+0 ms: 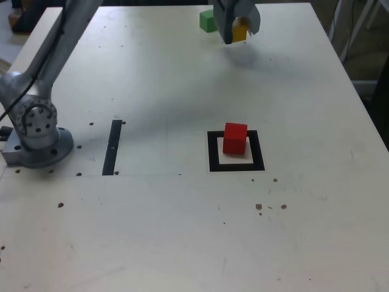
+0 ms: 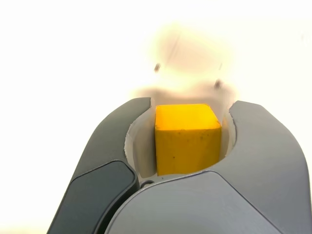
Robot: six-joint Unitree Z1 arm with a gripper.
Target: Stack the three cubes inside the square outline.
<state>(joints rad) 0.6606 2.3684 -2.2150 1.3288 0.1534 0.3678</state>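
Note:
My gripper (image 1: 237, 31) hangs at the far end of the table, shut on the yellow cube (image 1: 240, 30). The wrist view shows that yellow cube (image 2: 187, 139) squeezed between the two grey fingers (image 2: 263, 146), lifted off the table. The green cube (image 1: 207, 20) rests on the table just beside the gripper, toward the exterior view's left. The red cube (image 1: 235, 138) sits inside the square outline (image 1: 212, 152), a thick black frame with a pale centre, near the table's middle.
The arm's base (image 1: 37, 131) is bolted at the exterior view's left edge. A thin black strip (image 1: 112, 147) lies between the base and the square outline. Small dark specks (image 1: 270, 207) dot the white table nearer the camera.

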